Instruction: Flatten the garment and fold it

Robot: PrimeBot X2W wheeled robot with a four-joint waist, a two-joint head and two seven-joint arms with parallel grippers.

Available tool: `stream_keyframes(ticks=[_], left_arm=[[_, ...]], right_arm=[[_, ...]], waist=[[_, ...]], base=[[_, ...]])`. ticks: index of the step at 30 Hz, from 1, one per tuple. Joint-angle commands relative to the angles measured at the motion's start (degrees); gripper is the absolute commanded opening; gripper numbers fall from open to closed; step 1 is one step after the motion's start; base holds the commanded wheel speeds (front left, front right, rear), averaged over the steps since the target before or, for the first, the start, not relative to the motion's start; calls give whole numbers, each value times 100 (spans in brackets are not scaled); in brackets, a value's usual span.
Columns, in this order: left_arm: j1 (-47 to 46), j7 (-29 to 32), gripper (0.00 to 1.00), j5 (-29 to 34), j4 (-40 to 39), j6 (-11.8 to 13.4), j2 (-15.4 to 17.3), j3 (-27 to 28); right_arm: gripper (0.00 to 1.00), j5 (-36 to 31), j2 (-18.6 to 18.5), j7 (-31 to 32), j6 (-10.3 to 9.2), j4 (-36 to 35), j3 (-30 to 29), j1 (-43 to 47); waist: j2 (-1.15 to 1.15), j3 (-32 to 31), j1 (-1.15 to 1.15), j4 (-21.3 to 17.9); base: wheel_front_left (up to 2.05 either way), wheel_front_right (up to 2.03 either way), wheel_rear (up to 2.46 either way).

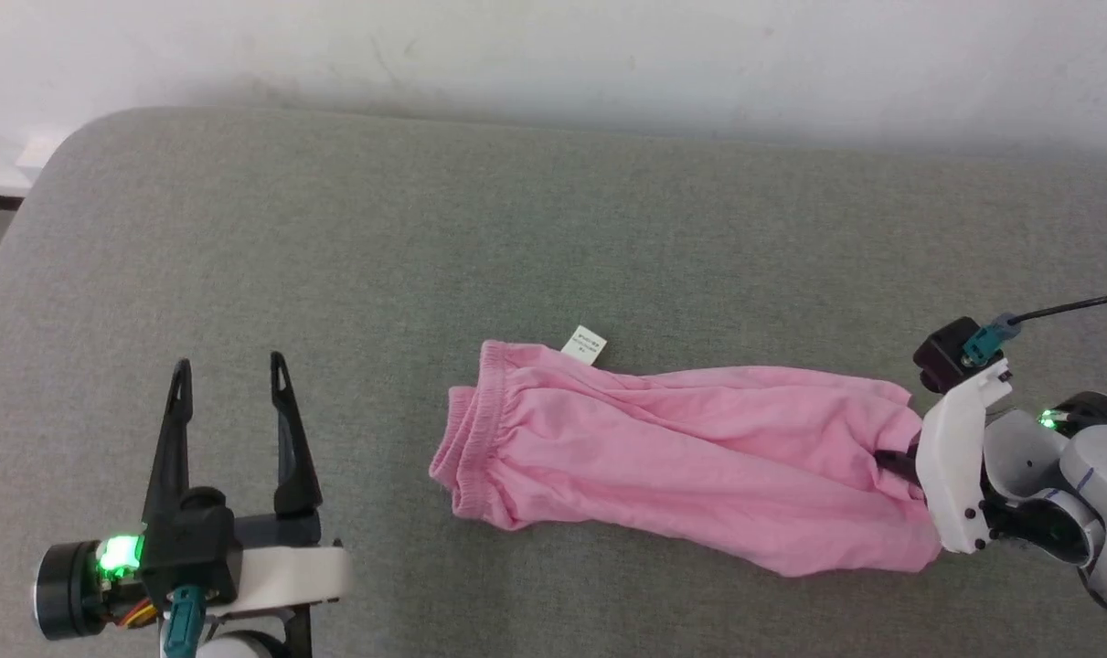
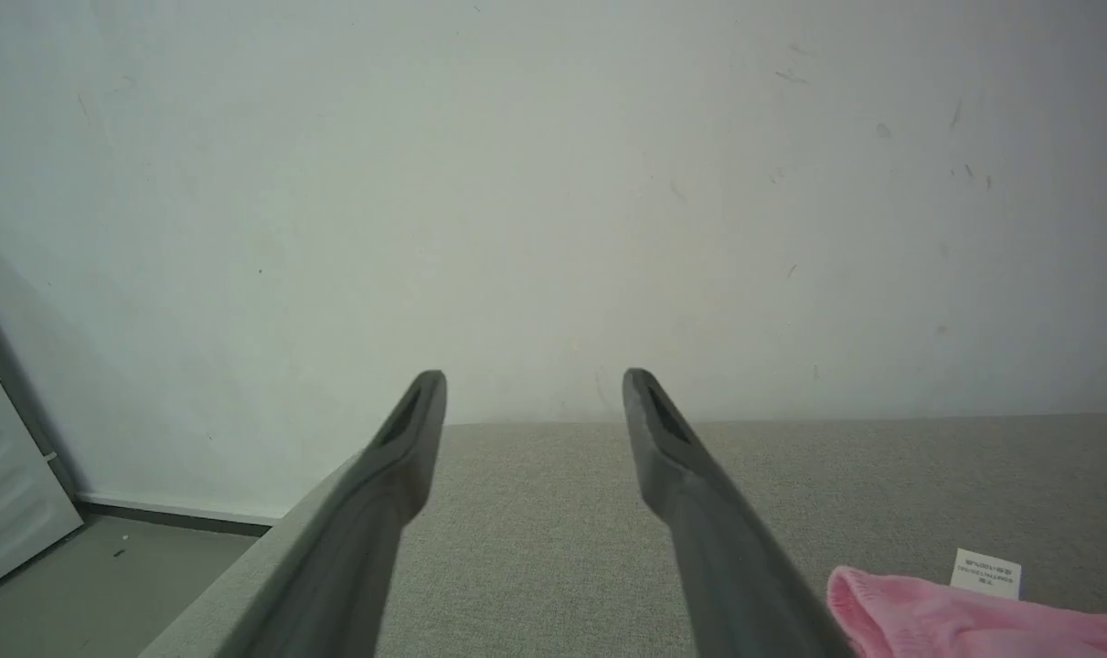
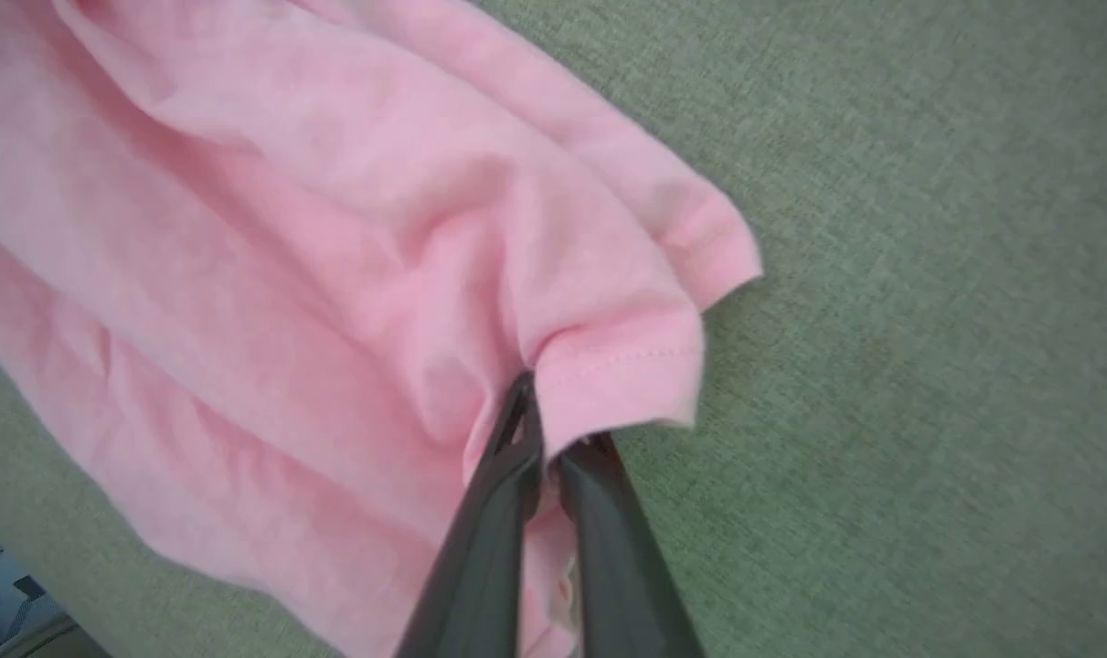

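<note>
While your right fingers [image 3: 507,466] are pinching a leg hem [image 3: 626,366] of the limp pink garment [image 1: 681,457] lying bunched on the grey padded surface [image 1: 334,228], your left fingers [image 1: 174,429] are hovering spread wide and empty, so the waistband [image 1: 480,420] is looking the likely second hold.

The garment [image 1: 681,457] lies on the padded surface [image 1: 334,274], between my two sets of jaws. Its leg hem [image 3: 622,375] sits pinched inside my right jaws. Its waistband [image 1: 480,439] lies right of my left jaws, apart from them, with the tag [image 1: 584,344] at its far edge. The wall [image 2: 553,183] stands ahead of my left jaws.
</note>
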Motion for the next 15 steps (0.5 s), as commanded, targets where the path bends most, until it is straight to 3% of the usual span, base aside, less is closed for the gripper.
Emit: stream_keyframes(ticks=[1,15], left_arm=[[131,-27,100,67,6,-60,-58,54],[309,-27,100,284,70,-160,-74,22]], right_arm=[[0,51,-102,-80,12,-143,10,-23],[0,216,-1661,-50,12,-797,-447,247]], waist=[[0,-80,0,-82],[0,-197,0,-243]], base=[[0,0,0],[0,0,0]])
